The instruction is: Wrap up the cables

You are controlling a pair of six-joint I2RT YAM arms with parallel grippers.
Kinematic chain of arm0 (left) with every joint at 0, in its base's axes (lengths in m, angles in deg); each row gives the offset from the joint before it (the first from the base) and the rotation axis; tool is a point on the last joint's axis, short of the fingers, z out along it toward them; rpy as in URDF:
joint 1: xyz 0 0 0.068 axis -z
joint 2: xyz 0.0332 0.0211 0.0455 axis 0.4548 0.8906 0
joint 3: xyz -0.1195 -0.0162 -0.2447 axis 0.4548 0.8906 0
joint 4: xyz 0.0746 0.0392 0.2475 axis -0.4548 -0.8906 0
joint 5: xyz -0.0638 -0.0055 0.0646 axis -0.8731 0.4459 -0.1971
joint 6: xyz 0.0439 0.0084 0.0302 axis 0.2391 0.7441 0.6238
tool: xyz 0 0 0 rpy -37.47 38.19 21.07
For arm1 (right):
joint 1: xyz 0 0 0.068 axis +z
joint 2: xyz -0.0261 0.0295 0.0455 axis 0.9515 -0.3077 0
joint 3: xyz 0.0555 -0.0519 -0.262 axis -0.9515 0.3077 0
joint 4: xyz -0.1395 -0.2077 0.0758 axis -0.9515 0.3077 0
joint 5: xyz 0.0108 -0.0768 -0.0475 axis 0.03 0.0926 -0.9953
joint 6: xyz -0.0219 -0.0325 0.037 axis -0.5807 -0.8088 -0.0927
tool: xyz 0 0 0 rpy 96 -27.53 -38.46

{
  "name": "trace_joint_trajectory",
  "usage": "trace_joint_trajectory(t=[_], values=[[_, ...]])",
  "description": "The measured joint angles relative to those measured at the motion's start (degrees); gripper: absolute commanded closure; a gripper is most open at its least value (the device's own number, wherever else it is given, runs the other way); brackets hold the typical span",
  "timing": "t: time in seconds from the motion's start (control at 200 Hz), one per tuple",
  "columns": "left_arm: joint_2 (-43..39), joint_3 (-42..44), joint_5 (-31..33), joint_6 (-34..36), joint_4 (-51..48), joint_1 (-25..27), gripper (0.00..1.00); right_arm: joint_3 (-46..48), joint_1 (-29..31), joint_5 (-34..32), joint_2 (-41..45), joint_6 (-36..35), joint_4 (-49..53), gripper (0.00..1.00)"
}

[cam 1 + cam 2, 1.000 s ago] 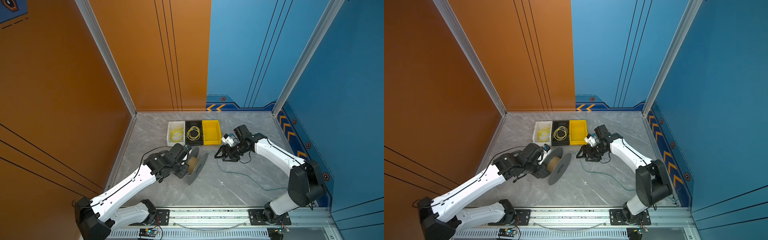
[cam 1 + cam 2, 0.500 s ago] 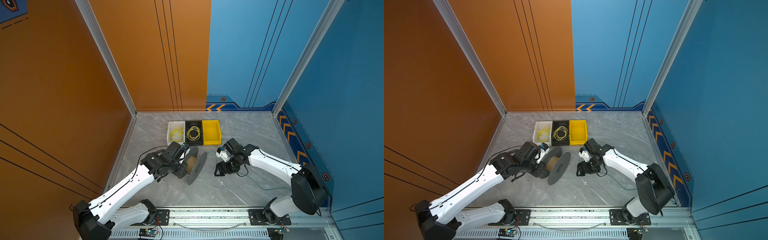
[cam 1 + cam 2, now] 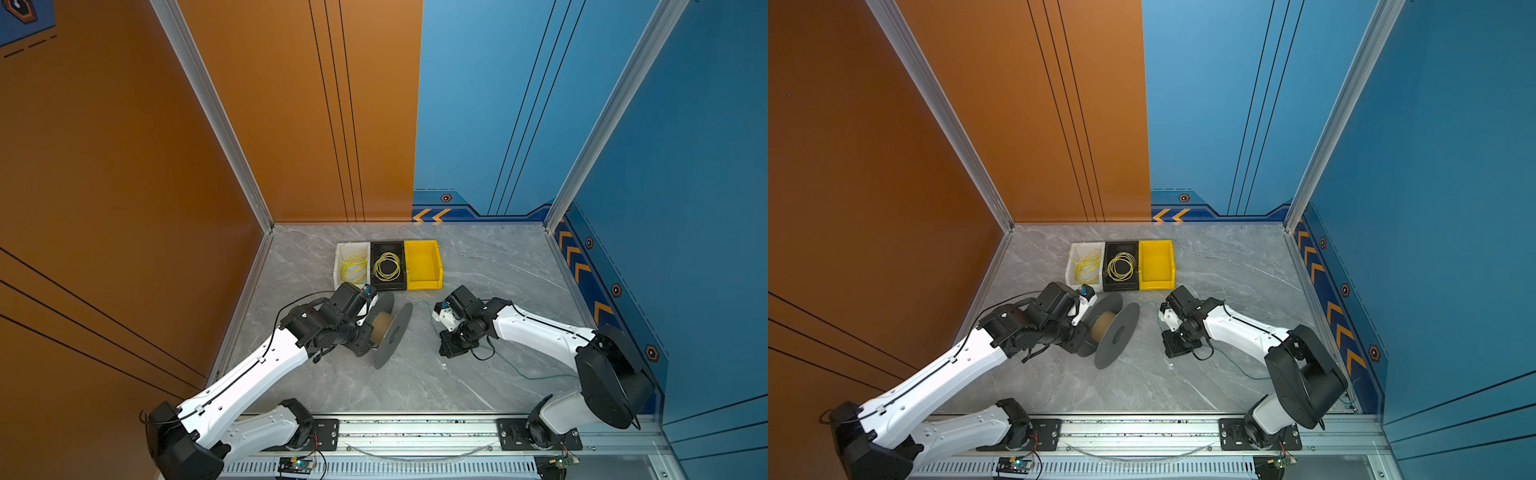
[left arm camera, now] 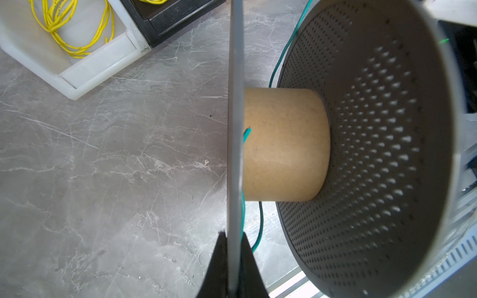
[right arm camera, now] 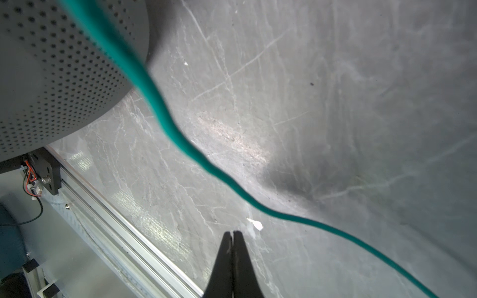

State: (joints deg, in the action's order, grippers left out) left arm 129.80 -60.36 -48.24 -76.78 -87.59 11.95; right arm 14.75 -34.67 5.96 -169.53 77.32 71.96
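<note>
Your left jaws clamp the spool [image 3: 383,327] flange; right jaws, at its 3 o'clock, are closed empty beside the teal wire [image 5: 161,116]; bins [image 3: 422,264] at 12

The left gripper [image 4: 233,258] pinches the thin edge of one flange of a grey spool [image 4: 366,154], seen edge-on straight ahead of its black fingertips. A teal wire [image 4: 261,222] runs from the fingertips along that flange, its cut end resting on the brown cardboard core [image 4: 284,144], with another stretch passing behind the core. Farther ahead, a white bin [image 4: 103,62] of yellow wire coils [image 4: 64,25] sits on the grey marble tabletop [image 4: 103,167].
</note>
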Motion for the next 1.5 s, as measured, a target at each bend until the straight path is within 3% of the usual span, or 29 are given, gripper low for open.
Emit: trace_joint_trajectory(t=[0.175,0.445,0.49,0.546,0.576,0.646,0.796,1.081,1.501], values=[[0.0,0.0,0.09,-0.02,-0.39,0.2,1.0,-6.62,-1.92,-0.81,0.2,0.72,6.1,1.0],[0.0,0.0,2.36,-0.44,-1.01,4.0,1.0,-37.53,-0.26,-1.42,0.2,0.68,17.22,1.0],[0.0,0.0,2.71,-0.52,-1.01,4.44,1.0,-39.95,0.61,-1.42,0.2,0.37,18.43,0.83],[0.0,0.0,2.93,-0.66,-1.01,4.63,1.0,-40.68,1.36,-1.66,0.24,-0.28,19.45,0.73],[-0.02,0.02,3.1,-0.68,-1.01,4.63,1.0,-39.98,1.49,-2.14,0.28,-0.66,20.0,0.67],[-0.28,0.17,3.5,-0.87,-0.98,4.63,1.0,-36.17,1.11,-4.07,0.35,-1.16,20.37,0.41],[-2.25,0.52,3.78,-1.33,-1.09,4.61,1.0,-19.85,0.96,-8.15,3.39,-1.33,16.7,0.24],[-2.69,0.52,3.69,-1.53,-1.09,4.5,1.0,-2.12,2.14,-11.5,13.55,-0.61,0.37,0.2],[-1.25,0.52,2.62,-1.51,-1.11,3.85,1.0,5.22,2.08,-10.27,7.82,-0.07,-19.3,0.29]])
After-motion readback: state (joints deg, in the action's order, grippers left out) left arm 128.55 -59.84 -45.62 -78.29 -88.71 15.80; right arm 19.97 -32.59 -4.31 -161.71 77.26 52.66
